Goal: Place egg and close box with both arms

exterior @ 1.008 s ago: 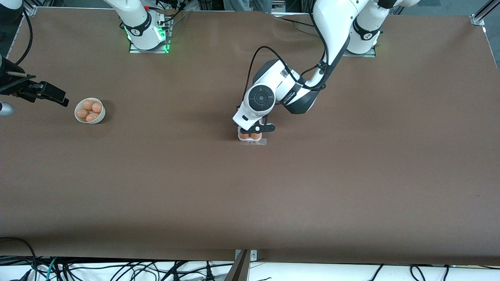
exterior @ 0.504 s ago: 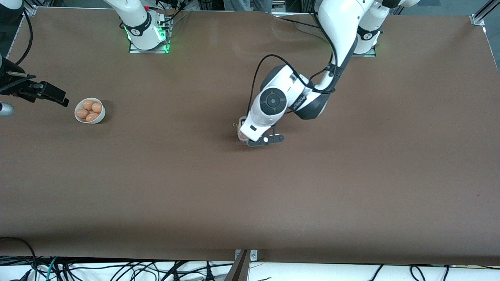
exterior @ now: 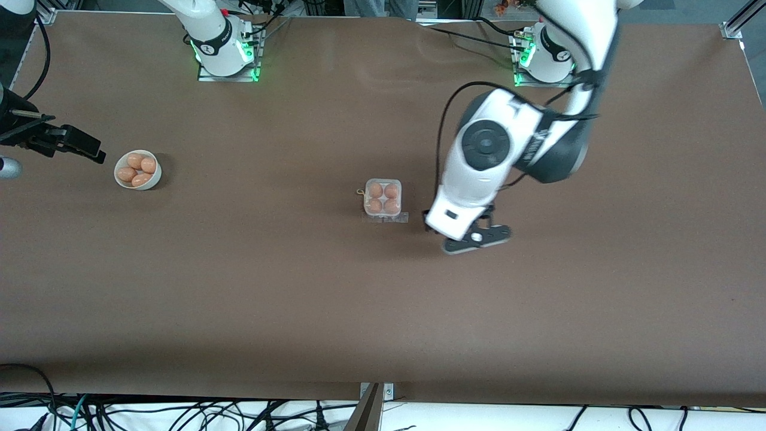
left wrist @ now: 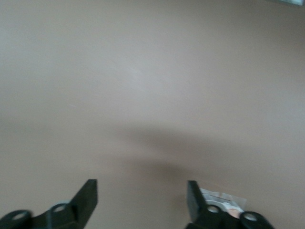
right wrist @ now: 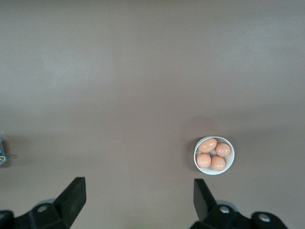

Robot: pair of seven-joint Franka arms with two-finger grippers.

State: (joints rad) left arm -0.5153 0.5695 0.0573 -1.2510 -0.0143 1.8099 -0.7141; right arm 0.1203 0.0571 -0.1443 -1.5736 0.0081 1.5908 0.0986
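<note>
The box (exterior: 383, 199) sits mid-table with four tan-orange eggs (exterior: 376, 190) in its white tray. Its clear lid appears to lie over them, and a clear flap shows at its nearer edge. My left gripper (exterior: 476, 238) is open and empty, above bare table beside the box toward the left arm's end. In the left wrist view (left wrist: 142, 198) a corner of the box (left wrist: 224, 200) shows next to one finger. My right gripper (exterior: 90, 149) waits open and empty beside the bowl, at the right arm's end; it also shows in the right wrist view (right wrist: 138, 200).
A round white bowl (exterior: 138, 169) holds several more eggs near the right arm's end; it also shows in the right wrist view (right wrist: 214, 155). The brown table (exterior: 383, 311) is bare nearer the camera. Cables hang along the front edge.
My left arm has pulled away from the box toward its own end of the table, uncovering the box and its four eggs. The right arm has not moved.
</note>
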